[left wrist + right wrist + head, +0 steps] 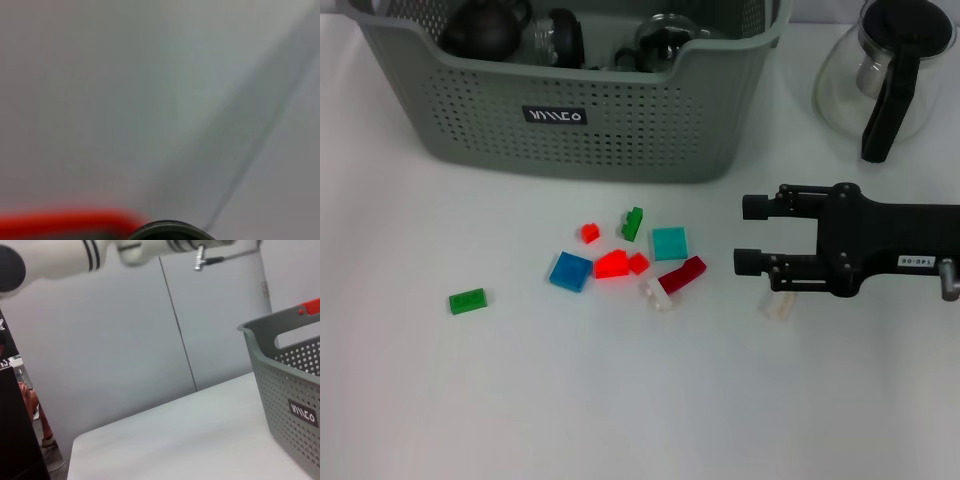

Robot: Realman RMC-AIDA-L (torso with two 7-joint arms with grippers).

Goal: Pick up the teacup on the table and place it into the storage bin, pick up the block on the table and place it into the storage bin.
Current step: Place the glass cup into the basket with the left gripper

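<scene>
The grey-green storage bin [590, 120] stands at the back of the white table and also shows in the right wrist view [287, 385]. It holds a dark teapot [483, 27] and glass pieces [665, 40]; I cannot tell which is the teacup. Loose blocks lie in front of it: green [467, 300], blue [571, 271], teal [670, 243], bright red [612, 265], dark red [682, 274] and white [658, 294]. My right gripper [750, 235] hovers just right of the dark red block, open and holding nothing. A clear block [778, 305] lies just below it. The left gripper is out of view.
A glass carafe [880, 75] with a black handle stands at the back right, beyond the right gripper. Two small blocks, red [589, 233] and green [633, 223], sit close to the bin's front wall. A white arm [75, 255] crosses the top of the right wrist view.
</scene>
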